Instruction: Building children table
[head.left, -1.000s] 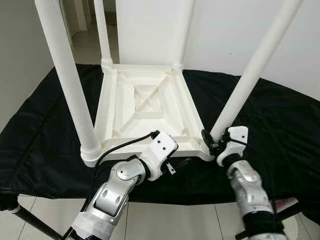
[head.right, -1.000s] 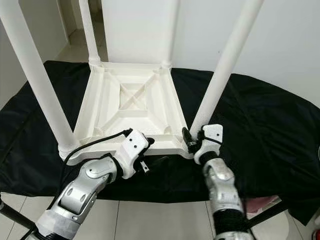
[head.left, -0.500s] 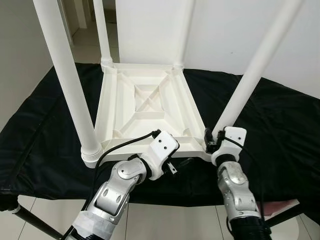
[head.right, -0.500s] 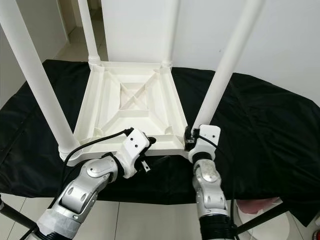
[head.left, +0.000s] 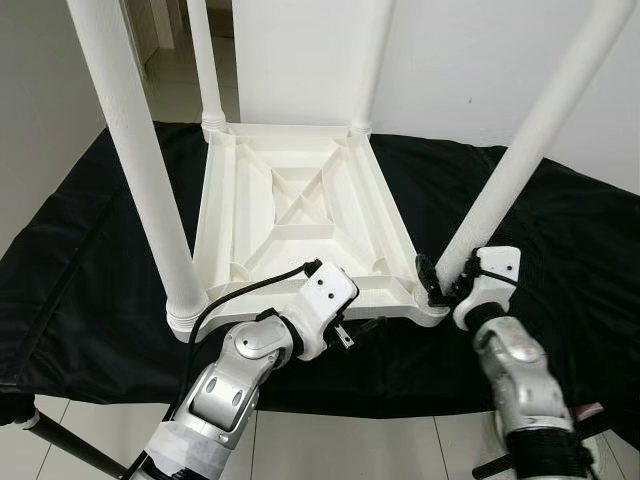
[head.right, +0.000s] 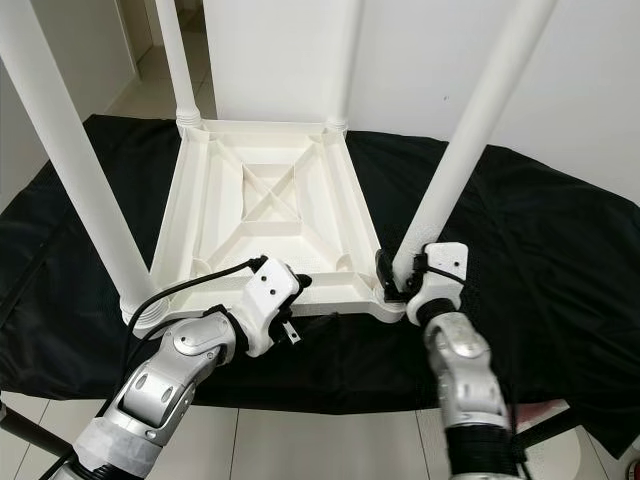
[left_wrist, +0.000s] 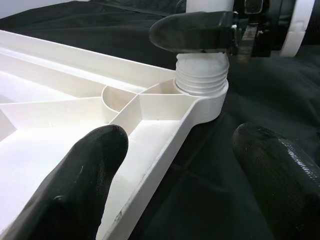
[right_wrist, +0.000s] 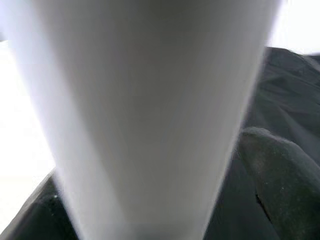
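**A:** Where's the work right now?

**B:** Look at the lower right of the head views. Your right gripper (head.left: 447, 283) is open around the base of the near-right leg (head.left: 520, 150), just above the threaded collar where it enters the corner socket (left_wrist: 201, 95) of the upturned tabletop (head.left: 300, 215). That leg runs up and away toward the upper right of the frame, standing straight like the other three.

**A:** And your left arm?

**B:** Your left gripper (left_wrist: 185, 170) is at the bottom centre, fingers spread wide on either side of the tabletop's near rim, one finger (left_wrist: 82, 175) over the ribbed underside, the other out over the black cloth (head.left: 80, 250). It has hold of nothing that I can see.

**A:** So what does the next move turn on?

**B:** The leg's long axis. I'd judge it already stands upright in the socket, and your right arm is the one already on it.
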